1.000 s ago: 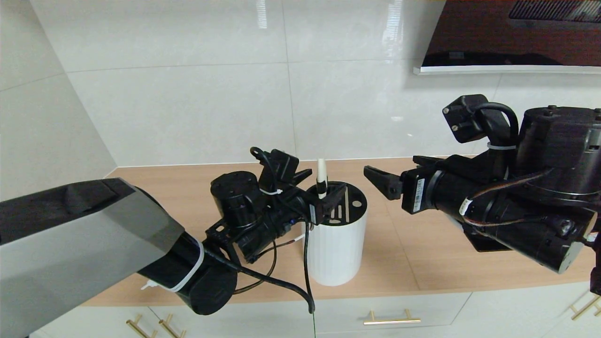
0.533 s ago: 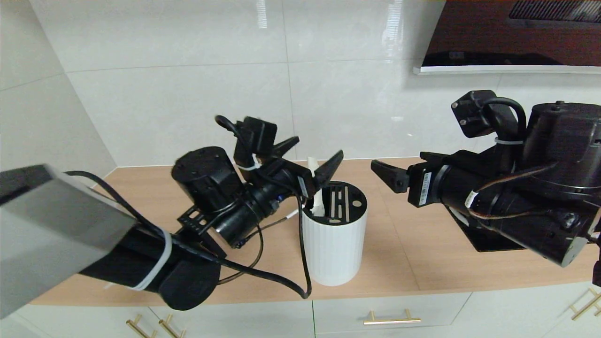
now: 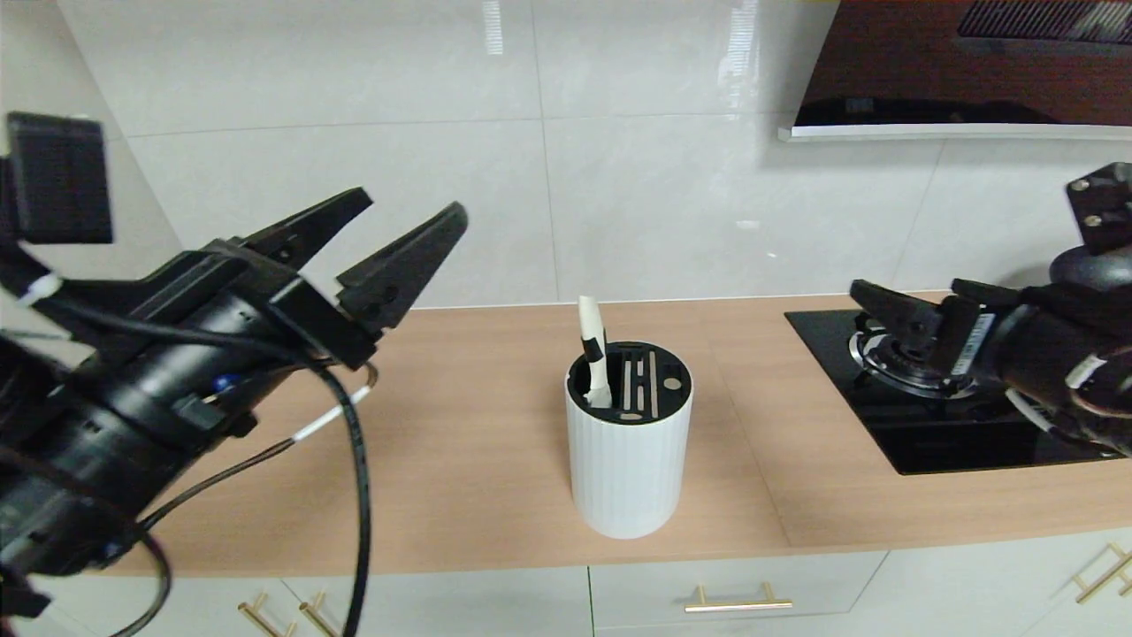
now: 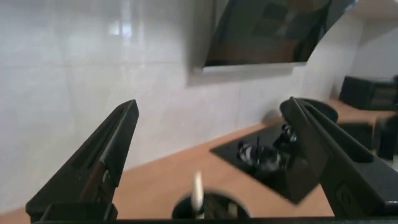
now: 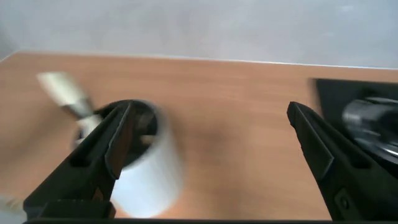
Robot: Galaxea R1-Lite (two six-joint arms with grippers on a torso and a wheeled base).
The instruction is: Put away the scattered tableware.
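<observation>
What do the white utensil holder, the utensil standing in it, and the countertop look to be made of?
Utensil holder: probably plastic or glazed ceramic; matte white, fine vertical ribs, black slotted top.
Utensil: smooth off-white handle with a black band, likely plastic or ceramic; its working end is hidden.
Countertop: wood or wood-look laminate; light brown grain, matte.

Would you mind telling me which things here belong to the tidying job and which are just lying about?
Job: white utensil holder; white-handled utensil standing in it.
Just there: black hob; range hood; wooden countertop; drawer handle.
</observation>
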